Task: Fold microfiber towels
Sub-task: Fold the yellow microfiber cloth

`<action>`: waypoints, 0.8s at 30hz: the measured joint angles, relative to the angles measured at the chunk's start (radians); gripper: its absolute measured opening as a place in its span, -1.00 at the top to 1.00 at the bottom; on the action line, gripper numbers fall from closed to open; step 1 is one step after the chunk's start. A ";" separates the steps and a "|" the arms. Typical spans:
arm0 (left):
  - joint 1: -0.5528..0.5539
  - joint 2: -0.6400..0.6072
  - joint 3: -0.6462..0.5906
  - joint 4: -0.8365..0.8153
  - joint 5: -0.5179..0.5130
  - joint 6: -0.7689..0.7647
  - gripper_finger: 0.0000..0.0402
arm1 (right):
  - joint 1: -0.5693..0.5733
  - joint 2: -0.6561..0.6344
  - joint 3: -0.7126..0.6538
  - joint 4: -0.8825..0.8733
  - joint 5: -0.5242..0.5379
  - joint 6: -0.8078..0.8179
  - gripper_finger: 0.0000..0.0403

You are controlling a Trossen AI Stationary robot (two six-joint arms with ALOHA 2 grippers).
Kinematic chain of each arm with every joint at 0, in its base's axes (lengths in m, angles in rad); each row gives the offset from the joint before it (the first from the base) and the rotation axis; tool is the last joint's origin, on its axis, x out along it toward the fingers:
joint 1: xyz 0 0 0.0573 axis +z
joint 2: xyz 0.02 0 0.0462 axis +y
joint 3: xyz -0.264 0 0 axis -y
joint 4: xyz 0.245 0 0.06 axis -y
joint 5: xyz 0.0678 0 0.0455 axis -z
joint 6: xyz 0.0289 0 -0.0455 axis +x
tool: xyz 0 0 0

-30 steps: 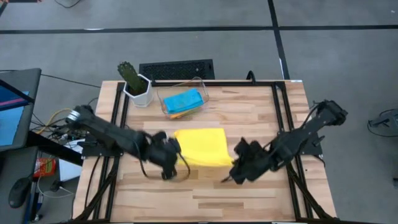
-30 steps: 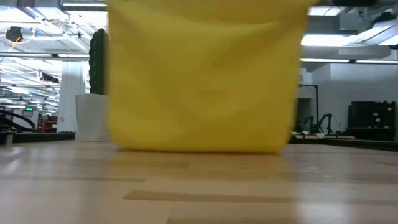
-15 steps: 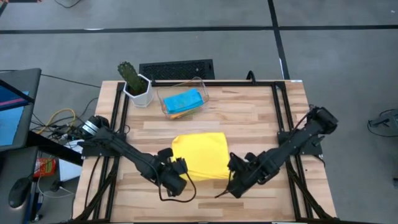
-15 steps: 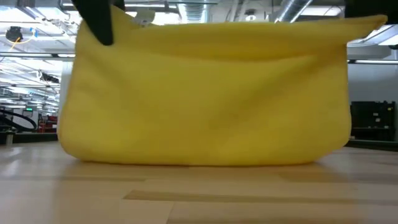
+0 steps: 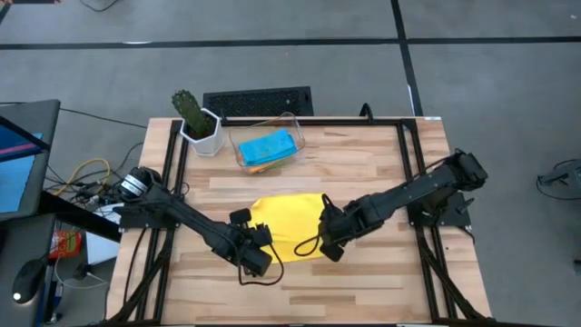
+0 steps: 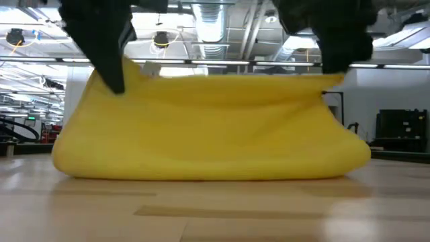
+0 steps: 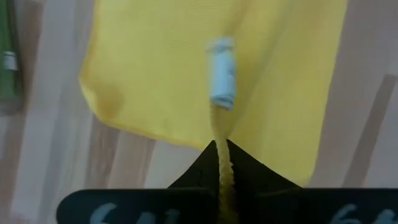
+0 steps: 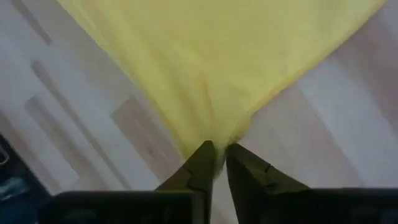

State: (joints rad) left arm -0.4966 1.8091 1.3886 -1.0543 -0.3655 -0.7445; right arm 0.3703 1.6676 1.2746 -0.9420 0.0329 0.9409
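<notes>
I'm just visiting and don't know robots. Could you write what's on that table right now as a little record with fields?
Table: wooden table
Main item: yellow towel, doubled over on the table's middle, both front corners pinched
Left gripper: shut on one corner of the yellow towel
Right gripper: fingers slightly parted, the other corner between their tips
Clear bin: at the back, holds a folded light blue towel over something orange
Also there: potted cactus at the back left corner

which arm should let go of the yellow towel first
Right, probably. The right hand shows a gap between its fingers at its towel corner, while the left hand clamps the other corner tightly.
</notes>
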 joint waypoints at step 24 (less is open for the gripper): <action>0.009 0.000 -0.052 0.067 -0.015 0.028 1.00 | 0.141 -0.020 -0.086 0.254 0.156 -0.650 -0.20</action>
State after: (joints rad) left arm -0.4881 1.8088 1.3361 -0.9873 -0.3809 -0.7166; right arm 0.5117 1.6476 1.1891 -0.6885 0.1888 0.2906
